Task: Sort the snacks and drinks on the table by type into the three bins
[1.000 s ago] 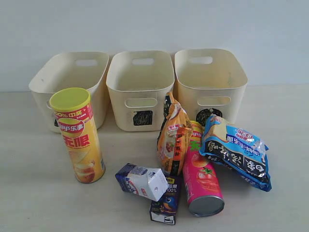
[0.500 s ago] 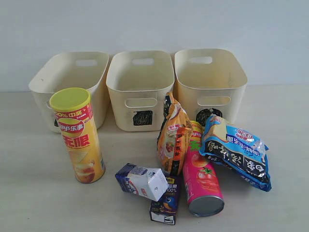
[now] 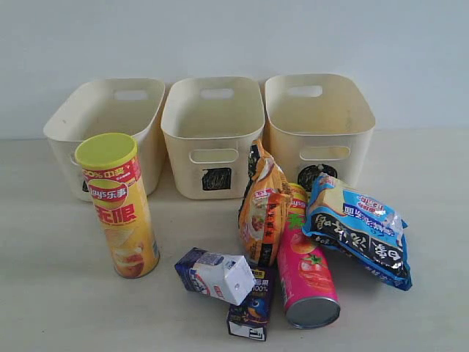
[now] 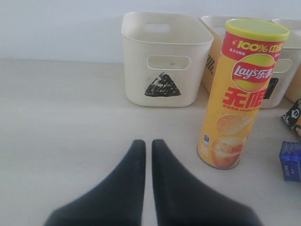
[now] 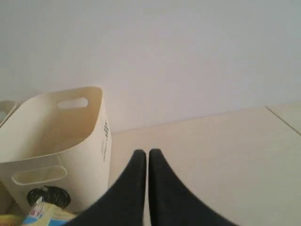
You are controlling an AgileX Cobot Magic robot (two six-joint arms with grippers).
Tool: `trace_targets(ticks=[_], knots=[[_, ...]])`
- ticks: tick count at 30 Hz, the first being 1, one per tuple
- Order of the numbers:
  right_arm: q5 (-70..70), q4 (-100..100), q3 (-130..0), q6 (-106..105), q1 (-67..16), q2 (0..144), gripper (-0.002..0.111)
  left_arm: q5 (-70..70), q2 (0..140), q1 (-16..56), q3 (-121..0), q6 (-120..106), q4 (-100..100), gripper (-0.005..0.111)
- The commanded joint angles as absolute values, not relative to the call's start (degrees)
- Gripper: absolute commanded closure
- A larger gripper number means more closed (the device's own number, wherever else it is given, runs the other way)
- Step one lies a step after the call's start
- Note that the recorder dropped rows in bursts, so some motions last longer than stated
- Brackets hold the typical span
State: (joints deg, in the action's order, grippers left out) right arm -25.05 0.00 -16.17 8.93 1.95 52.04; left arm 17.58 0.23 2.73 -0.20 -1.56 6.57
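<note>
As I looked across the desk (image 3: 44, 293), the left jaws were closed on nothing, over the desk near the upright yellow Lay's can (image 3: 123, 216) with its lime lid. That can stood in front of the triangle bin (image 3: 62, 150), leftmost of three cream tubs in a row along the back. Next came the square bin (image 3: 179, 158). In front of it the purple-and-white gable-top carton (image 3: 216, 275) lay on its side, overlapping the dark purple juice box (image 3: 253, 312). The orange foil bag (image 3: 262, 213) stood on end against the pink-red Lay's can (image 3: 306, 271), which lay on its side, metal end toward my camera. Behind these sat the circle bin (image 3: 289, 150), and the blue-black bag (image 3: 359, 231) lay touching that can. The right jaws were closed too, empty, beside the circle bin.
</note>
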Motion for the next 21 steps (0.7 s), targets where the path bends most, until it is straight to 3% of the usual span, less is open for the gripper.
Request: trace_targets(ticks=[1,9,21], knots=[[-28.51,-0.76,-13.31,6.60,-1.39,54.09,0.108,16.96,0.00,2.55,0.00,-0.87,6.84,0.102],[-29.16,-0.37,-13.18,0.61,-8.45,65.06,0.108,16.96,0.00,2.55,0.00,-0.87,6.84,0.102],[-32.51,-0.37,-13.41,-4.90,-8.69,79.77,0.108,16.96,0.00,2.55,0.00,-0.87,6.84,0.102]])
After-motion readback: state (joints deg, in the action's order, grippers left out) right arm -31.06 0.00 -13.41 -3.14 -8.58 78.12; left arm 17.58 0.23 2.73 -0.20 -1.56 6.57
